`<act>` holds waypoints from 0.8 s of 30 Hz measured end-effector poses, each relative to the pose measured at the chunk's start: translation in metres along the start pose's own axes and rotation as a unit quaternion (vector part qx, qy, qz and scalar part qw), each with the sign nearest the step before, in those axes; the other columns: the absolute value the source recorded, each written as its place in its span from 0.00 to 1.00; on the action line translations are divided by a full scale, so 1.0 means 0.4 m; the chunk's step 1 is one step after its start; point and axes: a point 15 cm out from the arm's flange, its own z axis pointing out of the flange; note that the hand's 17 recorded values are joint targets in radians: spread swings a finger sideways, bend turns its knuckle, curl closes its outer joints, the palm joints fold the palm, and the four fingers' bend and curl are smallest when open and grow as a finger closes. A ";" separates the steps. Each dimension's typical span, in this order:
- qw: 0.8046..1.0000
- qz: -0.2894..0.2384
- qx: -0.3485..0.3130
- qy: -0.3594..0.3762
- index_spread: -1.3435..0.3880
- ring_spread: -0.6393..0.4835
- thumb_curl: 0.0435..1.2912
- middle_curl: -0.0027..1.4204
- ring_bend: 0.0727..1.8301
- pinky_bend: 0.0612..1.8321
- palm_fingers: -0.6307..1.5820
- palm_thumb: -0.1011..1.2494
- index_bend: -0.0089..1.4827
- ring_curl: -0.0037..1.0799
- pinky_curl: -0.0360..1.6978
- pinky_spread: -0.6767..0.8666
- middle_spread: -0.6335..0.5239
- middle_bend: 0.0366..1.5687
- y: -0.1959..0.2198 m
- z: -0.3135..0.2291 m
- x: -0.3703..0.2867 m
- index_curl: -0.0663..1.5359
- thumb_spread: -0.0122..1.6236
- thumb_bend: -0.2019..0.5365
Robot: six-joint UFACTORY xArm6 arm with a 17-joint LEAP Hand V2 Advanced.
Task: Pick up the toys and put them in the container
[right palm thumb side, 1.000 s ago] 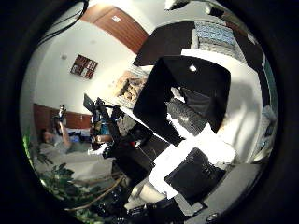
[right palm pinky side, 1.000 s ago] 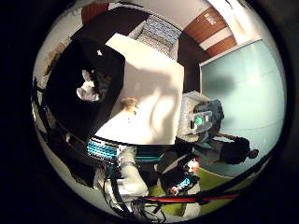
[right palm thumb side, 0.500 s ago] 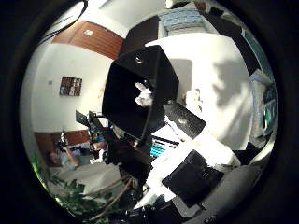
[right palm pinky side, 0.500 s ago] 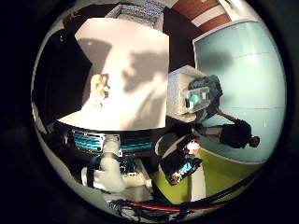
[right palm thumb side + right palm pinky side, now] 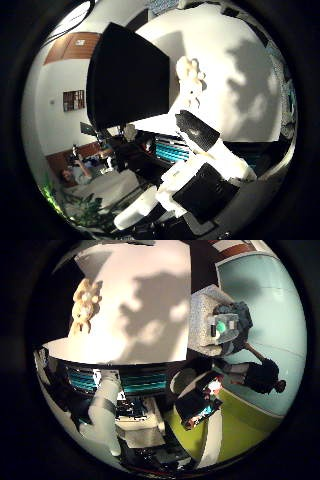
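Note:
A cream plush toy [image 5: 85, 302] lies on the white table [image 5: 150, 330]. In the right thumb side palm view the same toy [image 5: 187, 80] lies right beside a black container [image 5: 125, 75], whose inside looks dark. My right hand [image 5: 205, 160] is above the table, away from the toy. Its white and black fingers reach in from the view's edge, relaxed, with nothing between them. A white robot arm shows in the right little finger side palm view. The hand's shadow falls on the table near the toy.
A grey box with a green light [image 5: 222, 320] stands at the table's side. Teal-fronted equipment [image 5: 120, 380] sits under the table's edge. Desks and clutter [image 5: 110, 150] fill the room beyond the container.
Both views have shifted, so the camera has moved. The cream toy now looks larger and closer. The white toy seen earlier inside the container is out of sight.

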 end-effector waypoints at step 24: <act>0.984 -0.172 0.016 0.030 0.52 0.73 0.33 0.23 0.18 0.26 0.37 0.72 0.13 0.15 0.15 0.73 0.50 0.10 -0.117 0.150 -0.149 0.23 0.67 0.26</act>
